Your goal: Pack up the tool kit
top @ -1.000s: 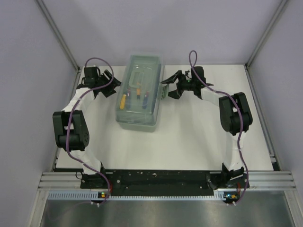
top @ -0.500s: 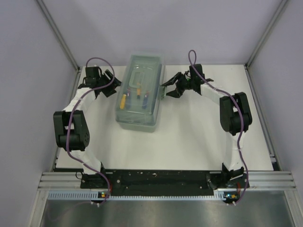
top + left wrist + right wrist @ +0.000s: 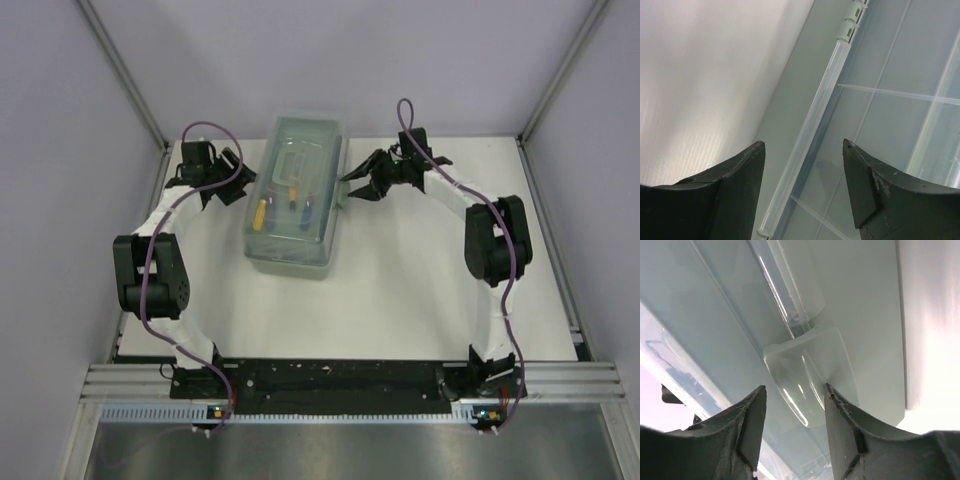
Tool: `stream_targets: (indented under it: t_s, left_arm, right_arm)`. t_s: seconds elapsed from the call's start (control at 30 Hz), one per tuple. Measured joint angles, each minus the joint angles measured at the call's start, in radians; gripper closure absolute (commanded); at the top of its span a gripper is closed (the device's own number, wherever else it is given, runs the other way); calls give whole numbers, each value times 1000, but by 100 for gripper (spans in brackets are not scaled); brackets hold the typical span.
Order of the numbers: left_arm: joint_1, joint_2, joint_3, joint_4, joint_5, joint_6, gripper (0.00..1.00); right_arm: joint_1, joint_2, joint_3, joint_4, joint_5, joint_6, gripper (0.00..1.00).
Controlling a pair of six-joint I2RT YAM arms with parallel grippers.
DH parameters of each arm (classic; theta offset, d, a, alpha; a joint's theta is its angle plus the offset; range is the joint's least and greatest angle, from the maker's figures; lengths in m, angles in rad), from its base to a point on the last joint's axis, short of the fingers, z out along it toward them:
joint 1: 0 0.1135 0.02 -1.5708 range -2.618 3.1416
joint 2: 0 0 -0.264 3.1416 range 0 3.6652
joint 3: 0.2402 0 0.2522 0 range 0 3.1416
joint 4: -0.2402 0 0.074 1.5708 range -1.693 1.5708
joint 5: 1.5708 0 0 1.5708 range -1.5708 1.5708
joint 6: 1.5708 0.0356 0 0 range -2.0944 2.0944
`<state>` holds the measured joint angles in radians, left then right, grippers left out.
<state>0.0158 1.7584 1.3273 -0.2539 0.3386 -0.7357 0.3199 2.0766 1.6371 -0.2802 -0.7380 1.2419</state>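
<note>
The latch (image 3: pixel 807 365) on the long right side of the toolbox (image 3: pixel 295 195) has one fingertip of the right pincer (image 3: pixel 795 386) against its face, grip undeterminable; the left pincer (image 3: pixel 803 142) is spread.

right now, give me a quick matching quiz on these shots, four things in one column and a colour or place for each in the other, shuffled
Things
1. toolbox
2. left claw
3. right claw
4. latch

Colour or place
a. black, one fingertip against the face of the latch on the box's right side
b. clear plastic tab
c. pale green, lid down, middle of the table
d. black, jaws apart over the lid's edge on the box's left side

Pairs: 1-c, 2-d, 3-a, 4-b
</note>
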Motion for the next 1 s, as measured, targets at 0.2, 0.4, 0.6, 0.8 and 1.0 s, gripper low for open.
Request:
stream_targets:
  t_s: [0.2, 0.4, 0.6, 0.8, 1.0]
  left_arm:
    - [0, 0, 0, 1, -2, 1, 32]
    - [0, 0, 0, 2, -6, 1, 32]
    - [0, 0, 0, 2, -5, 2, 32]
    - [0, 1, 0, 3, -7, 4, 32]
    - [0, 1, 0, 4, -7, 5, 32]
  right_arm:
    - [2, 0, 0, -36, 14, -14, 81]
    - [5, 0, 2, -35, 11, -39, 82]
    - [10, 1, 2, -36, 23, -93, 78]
    - [24, 7, 25, -58, 45, -180, 73]
    - [29, 7, 34, -70, 61, -247, 71]
